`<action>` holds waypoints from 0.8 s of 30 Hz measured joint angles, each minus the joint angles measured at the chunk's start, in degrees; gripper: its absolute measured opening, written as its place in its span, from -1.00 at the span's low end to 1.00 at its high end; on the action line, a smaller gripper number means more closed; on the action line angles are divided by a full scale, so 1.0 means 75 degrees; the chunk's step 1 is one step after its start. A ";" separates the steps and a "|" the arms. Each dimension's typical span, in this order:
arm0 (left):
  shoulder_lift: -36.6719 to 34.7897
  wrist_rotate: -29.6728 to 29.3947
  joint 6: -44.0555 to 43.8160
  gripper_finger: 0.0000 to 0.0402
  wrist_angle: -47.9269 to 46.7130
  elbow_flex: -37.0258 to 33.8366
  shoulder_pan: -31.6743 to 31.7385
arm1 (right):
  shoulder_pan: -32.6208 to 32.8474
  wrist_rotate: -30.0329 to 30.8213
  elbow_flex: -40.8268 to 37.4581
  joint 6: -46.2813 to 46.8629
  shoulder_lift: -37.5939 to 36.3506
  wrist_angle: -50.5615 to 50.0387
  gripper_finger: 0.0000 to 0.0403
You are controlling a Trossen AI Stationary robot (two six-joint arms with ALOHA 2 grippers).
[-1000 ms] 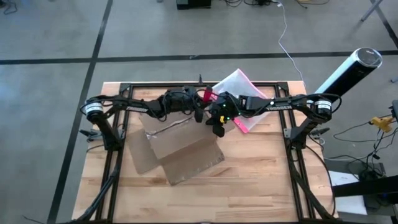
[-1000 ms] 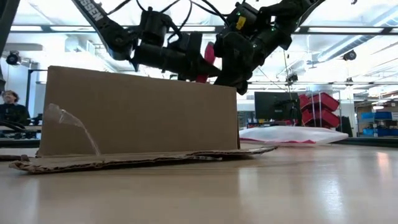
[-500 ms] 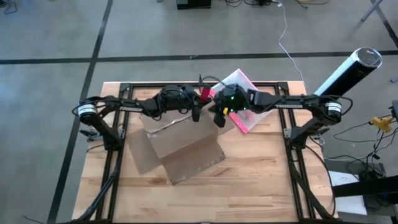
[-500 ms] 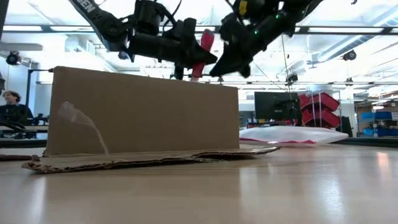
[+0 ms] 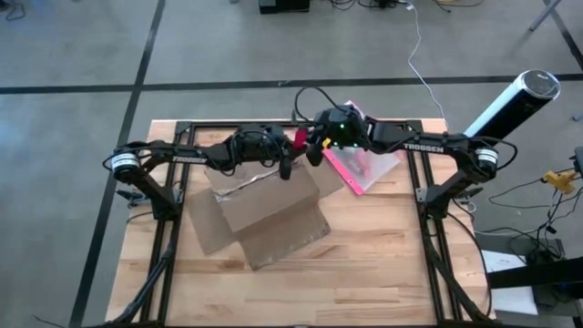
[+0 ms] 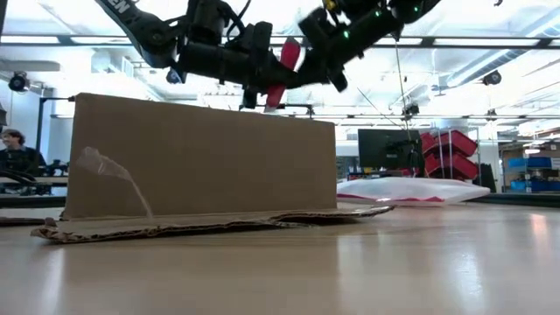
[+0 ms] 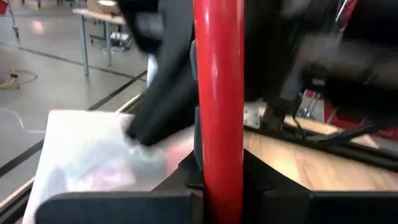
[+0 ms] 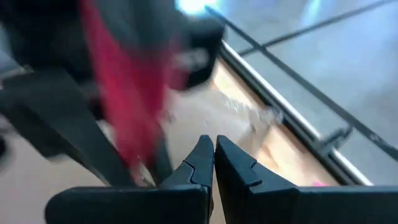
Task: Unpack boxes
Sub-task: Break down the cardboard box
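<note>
Holding red tool [image 7: 217,106] pinched in left end effector [image 5: 293,146] above cardboard box [image 5: 269,205] on tabletop [image 5: 383,264], right end effector [image 8: 214,163] pressed together, unpacking seemingly well under way.

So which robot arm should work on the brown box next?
Probably the left. Its pincer already grips the red tool right over the cardboard box. The right pincer is shut on nothing, just beside it.

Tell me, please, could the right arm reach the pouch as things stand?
Probably yes: the pouch lies uncovered on the table directly below the right arm, and the right gripper, shut and empty, hangs just beside it.
</note>
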 joint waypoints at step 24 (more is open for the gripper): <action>-0.0009 -0.0373 0.0309 -0.89 -0.0275 -0.0003 0.0021 | 0.0002 0.0303 0.0743 0.0260 -0.0034 -0.1248 -1.00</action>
